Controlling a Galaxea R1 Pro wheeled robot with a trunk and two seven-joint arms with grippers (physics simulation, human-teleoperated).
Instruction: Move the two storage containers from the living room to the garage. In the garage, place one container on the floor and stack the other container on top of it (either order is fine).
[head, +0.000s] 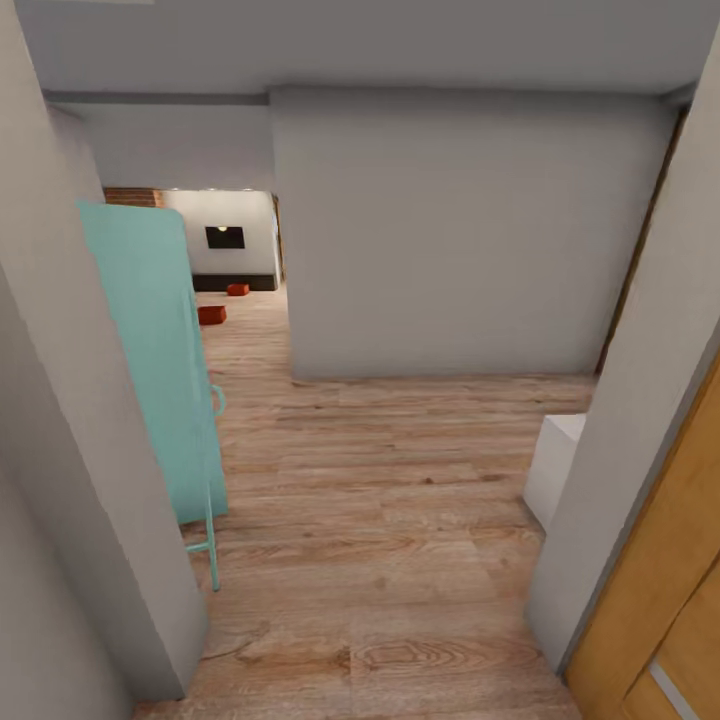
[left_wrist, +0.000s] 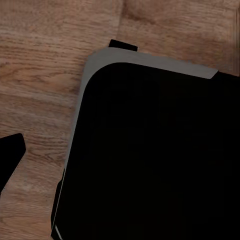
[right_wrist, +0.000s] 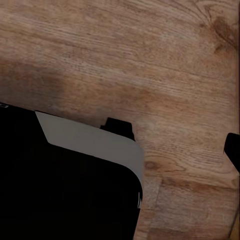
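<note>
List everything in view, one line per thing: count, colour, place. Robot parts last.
storage containers: two, orange-red, far off on the living room floor, nearer, farther
TV: one, black, far wall
brick wall: one, red, far left
panel: one, teal, standing at left
wood-plank floor: light brown, hallway
grey wall: one, straight ahead
white block: one, right
wooden door: one, orange-brown, near right
robot base: black, grey-edged, over planks in both wrist views
</note>
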